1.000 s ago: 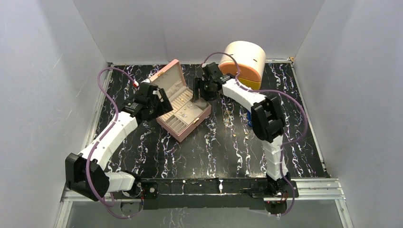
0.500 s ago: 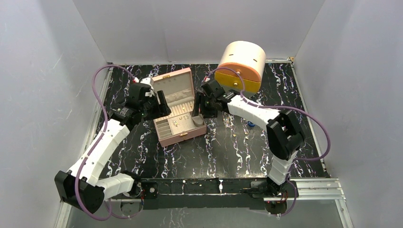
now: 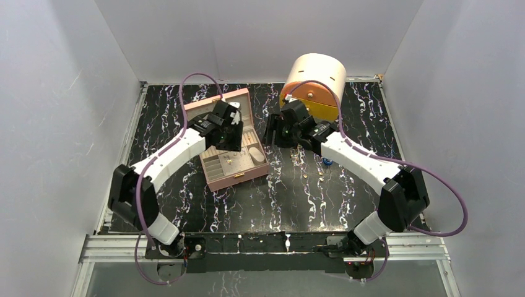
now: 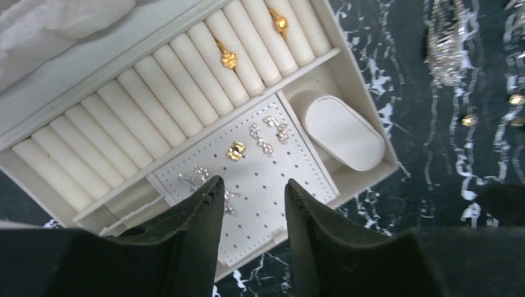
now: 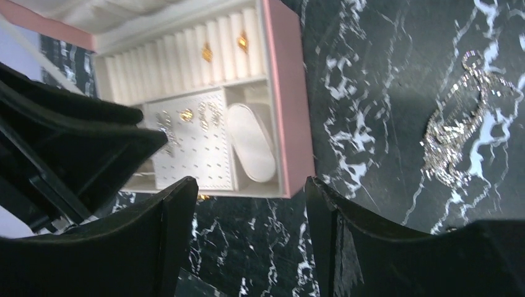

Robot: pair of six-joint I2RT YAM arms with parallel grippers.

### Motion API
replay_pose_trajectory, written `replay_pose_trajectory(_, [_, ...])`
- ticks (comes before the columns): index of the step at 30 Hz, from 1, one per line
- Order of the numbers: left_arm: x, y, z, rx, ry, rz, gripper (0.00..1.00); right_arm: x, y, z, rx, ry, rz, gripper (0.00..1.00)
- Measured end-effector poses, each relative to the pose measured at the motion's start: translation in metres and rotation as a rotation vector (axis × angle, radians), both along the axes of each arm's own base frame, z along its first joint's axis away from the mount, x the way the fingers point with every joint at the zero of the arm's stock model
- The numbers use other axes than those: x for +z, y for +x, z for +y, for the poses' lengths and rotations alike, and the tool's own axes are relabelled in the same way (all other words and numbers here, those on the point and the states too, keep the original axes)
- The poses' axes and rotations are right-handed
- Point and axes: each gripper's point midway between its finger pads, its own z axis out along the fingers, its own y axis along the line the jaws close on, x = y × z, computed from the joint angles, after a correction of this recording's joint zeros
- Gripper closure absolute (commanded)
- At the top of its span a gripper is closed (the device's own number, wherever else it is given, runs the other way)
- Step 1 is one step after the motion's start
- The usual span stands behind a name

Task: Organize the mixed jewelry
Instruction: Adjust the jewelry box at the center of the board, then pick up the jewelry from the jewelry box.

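The pink box [image 3: 240, 179] lies open on the black marbled table. Two gold rings [image 4: 229, 59] sit in its ring rolls. Gold and silver earrings [image 4: 236, 150] are pinned on its perforated pad. My left gripper [image 4: 252, 184] hangs just above that pad, open and empty; it also shows in the top view [image 3: 233, 137]. My right gripper [image 5: 251, 182] is open and empty over the table by the box's right side [image 3: 271, 135]. A silver chain [image 5: 455, 133] and small gold pieces [image 3: 308, 176] lie loose on the table to the right.
A cream round case with an orange front [image 3: 316, 83] stands at the back right. A small blue object [image 3: 327, 162] lies under the right arm. A white pillow [image 4: 343, 133] fills the box's right compartment. White walls close in the table on three sides.
The left gripper has swung from the box's left side to above its tray. The right gripper has drawn back to the right of the box. The box was turned squarer early on.
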Motion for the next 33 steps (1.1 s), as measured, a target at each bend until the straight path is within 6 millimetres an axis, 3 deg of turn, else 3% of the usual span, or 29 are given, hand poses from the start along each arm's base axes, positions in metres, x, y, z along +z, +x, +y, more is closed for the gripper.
replay_pose_trajectory(7, [-0.033, 0.008, -0.001, -0.053, 0.09, 0.061, 0.74, -0.032, -0.009, -0.02, -0.021, -0.061, 0.068, 0.27])
replay_pose_trajectory(33, [-0.052, 0.012, -0.007, -0.067, 0.122, 0.092, 0.88, -0.035, -0.007, -0.026, -0.023, -0.076, 0.068, 0.28])
